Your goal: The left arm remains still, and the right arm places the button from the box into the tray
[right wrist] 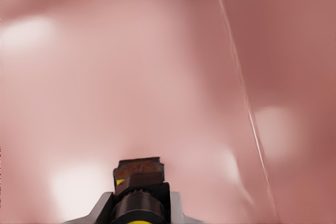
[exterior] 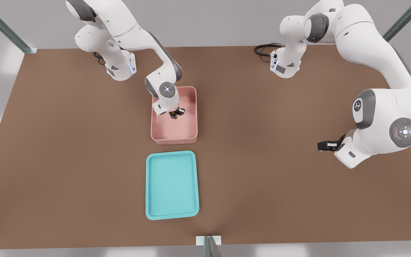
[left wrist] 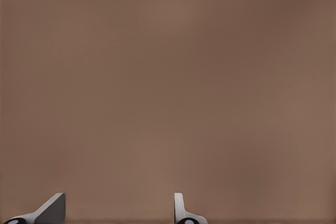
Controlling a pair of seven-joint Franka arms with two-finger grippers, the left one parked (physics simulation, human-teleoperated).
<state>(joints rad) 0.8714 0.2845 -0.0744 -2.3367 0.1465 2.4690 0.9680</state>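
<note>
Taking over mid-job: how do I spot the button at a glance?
Find the pink box just beyond the teal tray. The gripper reaches down inside it, shut on the button. It is the one tiny dark thing with yellow on it.

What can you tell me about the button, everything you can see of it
The button is tiny, with a dark black-brown body and a yellow cap that shows only as small slivers in the right wrist view. It sits between the fingers of the tool, which close on its sides. It is inside the pink box, toward the half farther from the teal tray. Whether it rests on the box floor or is lifted clear cannot be told.
</note>
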